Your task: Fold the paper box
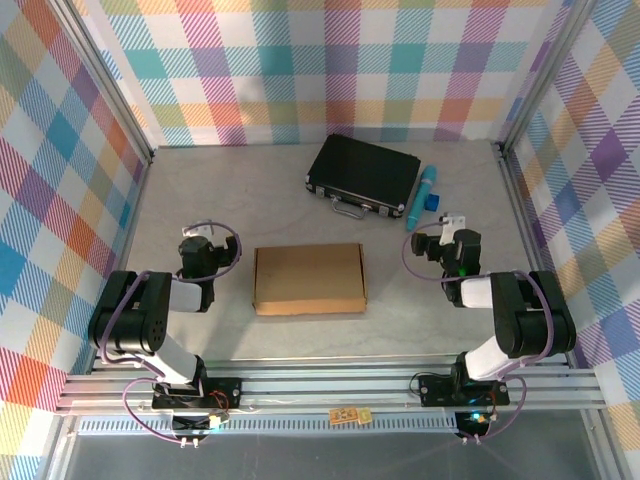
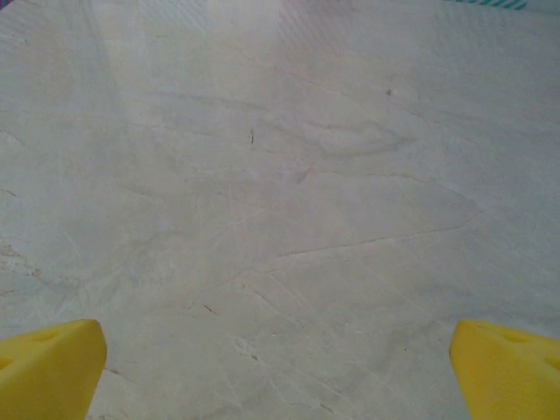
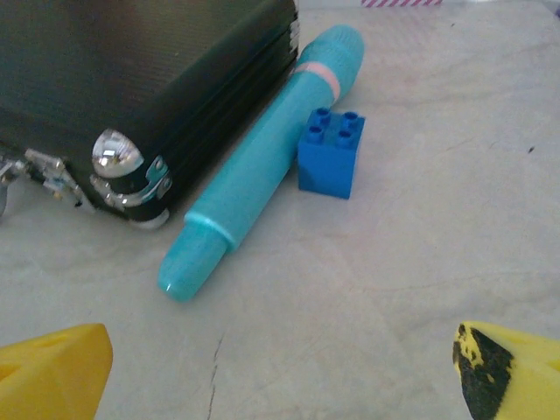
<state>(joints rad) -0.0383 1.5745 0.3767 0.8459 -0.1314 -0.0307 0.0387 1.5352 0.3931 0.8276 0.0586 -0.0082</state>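
Paper box (image 1: 308,279) is lying flat between left tool (image 2: 278,372) and right tool (image 3: 280,372), both standing spread and empty; judged light, stiff, creasable, best pinched at an edge.

Left arm (image 1: 140,320), right arm (image 1: 520,320): black rounded housings, white lower links, looped purple cables (image 1: 238,246). Left fingers (image 2: 48,367), right fingers (image 3: 52,367): yellow wedges; one right finger scuffed black.
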